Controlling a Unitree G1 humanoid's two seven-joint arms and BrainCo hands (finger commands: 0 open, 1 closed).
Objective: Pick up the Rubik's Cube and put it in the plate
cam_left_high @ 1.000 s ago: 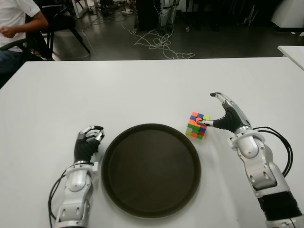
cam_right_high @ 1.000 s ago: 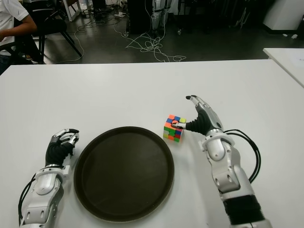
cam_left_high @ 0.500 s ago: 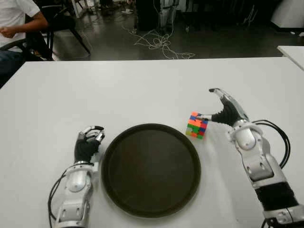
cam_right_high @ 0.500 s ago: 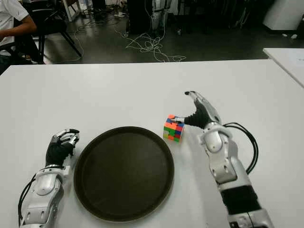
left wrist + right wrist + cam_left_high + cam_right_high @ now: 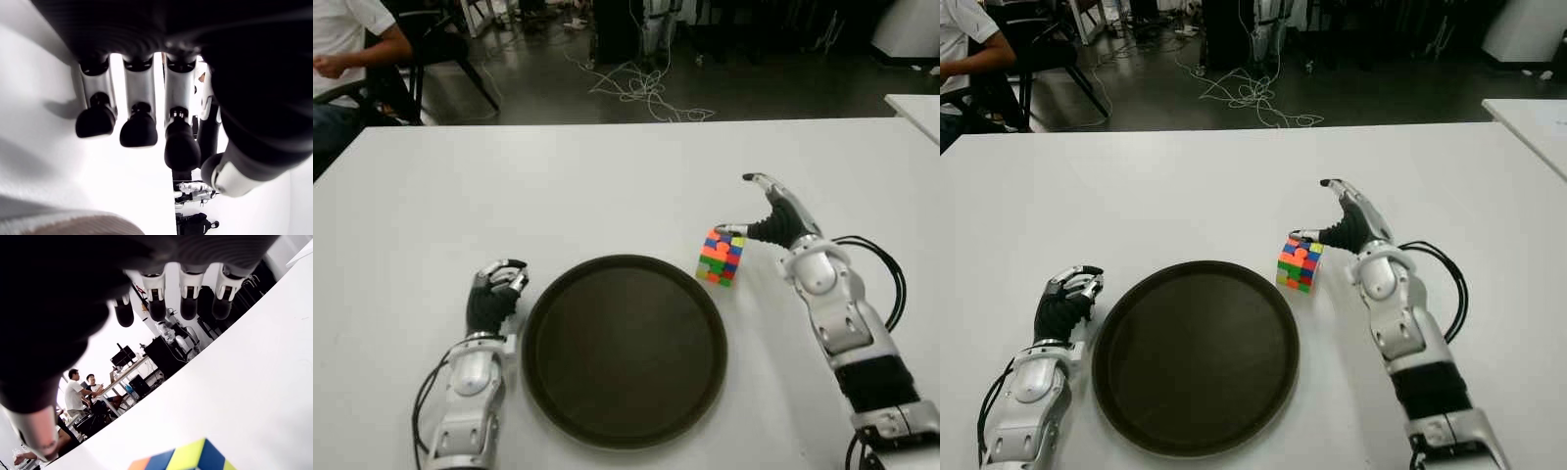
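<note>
While Rubik's Cube (image 5: 721, 257) sits on the table (image 5: 607, 186) just beside the plate (image 5: 625, 350), no lift yet. Right hand (image 5: 771, 220) at its top edge, fingers spread, gripping nothing. Left hand (image 5: 493, 299) curled, idle, left of plate. Grasp and placement both left.

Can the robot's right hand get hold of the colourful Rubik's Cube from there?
Probably yes. The right hand is open right beside the colourful Rubik's Cube, thumb at its top edge, and nothing lies between them on the white table.
</note>
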